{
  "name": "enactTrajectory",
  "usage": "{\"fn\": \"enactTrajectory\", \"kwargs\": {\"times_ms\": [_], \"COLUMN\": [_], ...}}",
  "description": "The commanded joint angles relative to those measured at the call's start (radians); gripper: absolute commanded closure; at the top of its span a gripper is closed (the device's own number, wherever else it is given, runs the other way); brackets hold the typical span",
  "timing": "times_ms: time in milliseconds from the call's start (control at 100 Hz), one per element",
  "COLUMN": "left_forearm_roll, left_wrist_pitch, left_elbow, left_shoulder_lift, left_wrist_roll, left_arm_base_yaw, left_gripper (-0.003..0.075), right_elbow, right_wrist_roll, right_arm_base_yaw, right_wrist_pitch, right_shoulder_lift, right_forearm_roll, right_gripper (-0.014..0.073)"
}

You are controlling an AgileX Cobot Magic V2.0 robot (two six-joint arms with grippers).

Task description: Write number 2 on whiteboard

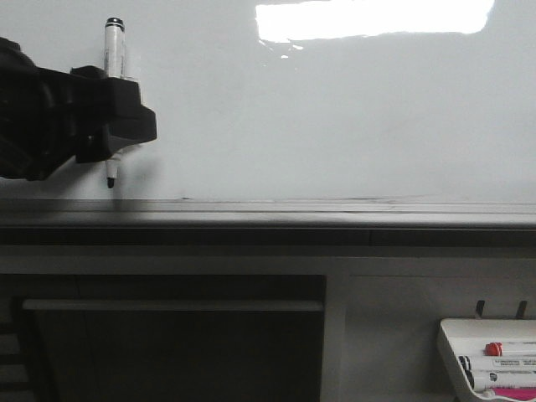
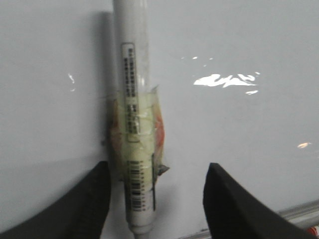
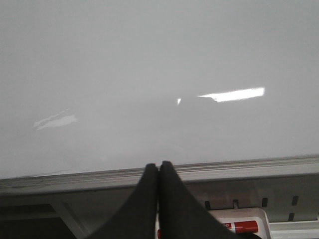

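Left gripper sat at the left edge of the front view, in front of the whiteboard. Its open fingers stood around a marker, upright, cap end above the gripper body, dark tip below it. Tip lay just above the grey ledge along the board's lower edge; whether it touched the board could not be told.

Left wrist view: the marker ran up between the fingers, clear of both, with a wrap of yellowish tape around it. The right-hand finger stood well apart from it, with bare board between them. So the jaws were spread, and the marker was not held by them.

Right gripper: fingers pressed together, nothing between them, pointed at the board with the ledge just beyond the fingertips. A white marker tray lay close beside the fingers, a red-capped marker in it.

No stroke of the number 2 showed on the board in any view; the surface carried only light reflections.
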Motion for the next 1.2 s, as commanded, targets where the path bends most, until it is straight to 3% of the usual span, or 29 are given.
{"fn": "enactTrajectory", "kwargs": {"times_ms": [0,120,270,370,560,610,740,840,890,1030,1080,1190], "left_forearm_roll": [-0.063,-0.069,0.026,0.175,0.537,0.649,1.054,1.281,1.362,1.400,1.400,1.401], "left_wrist_pitch": [-0.068,-0.043,-0.048,-0.037,0.034,0.073,0.186,0.187,0.187,0.187,0.182,0.189], "left_elbow": [-0.045,-0.048,-0.048,-0.048,-0.048,-0.048,-0.040,-0.006,0.012,0.053,0.062,0.069], "left_shoulder_lift": [0.028,0.077,0.062,0.015,-0.124,-0.171,-0.300,-0.377,-0.408,-0.436,-0.436,-0.432], "left_wrist_roll": [-0.010,-0.008,-0.005,-0.005,-0.015,-0.042,-0.160,-0.177,-0.177,-0.177,-0.177,-0.177], "left_arm_base_yaw": [-0.007,-0.007,-0.014,-0.018,-0.018,-0.018,-0.018,-0.018,-0.018,-0.018,-0.018,-0.018], "left_gripper": [0.0461,0.0736,0.0739,0.0739,0.0739,0.0739,0.0739,0.0739,0.0739,0.0739,0.0739,0.0739], "right_elbow": [-0.028,-0.028,-0.046,-0.092,-0.183,-0.217,-0.323,-0.393,-0.423,-0.479,-0.492,-0.525], "right_wrist_roll": [-0.005,-0.005,-0.010,-0.055,-0.200,-0.209,-0.396,-0.412,-0.412,-0.412,-0.412,-0.412], "right_arm_base_yaw": [-0.005,-0.005,-0.003,0.035,0.322,0.448,0.730,0.885,0.939,0.991,0.991,0.991], "right_wrist_pitch": [-0.083,-0.083,-0.019,0.061,0.061,0.055,0.070,0.050,0.046,0.019,0.001,-0.027], "right_shoulder_lift": [0.018,0.018,0.019,0.033,0.097,0.128,0.248,0.366,0.429,0.588,0.637,0.707], "right_forearm_roll": [-0.001,-0.001,0.001,0.032,0.084,0.084,0.084,0.046,0.023,0.012,0.012,0.017], "right_gripper": [0.0644,0.0644,0.0644,0.0644,0.0643,0.0643,0.0636,0.0525,0.0401,0.0103,0.0068,0.0081]}}
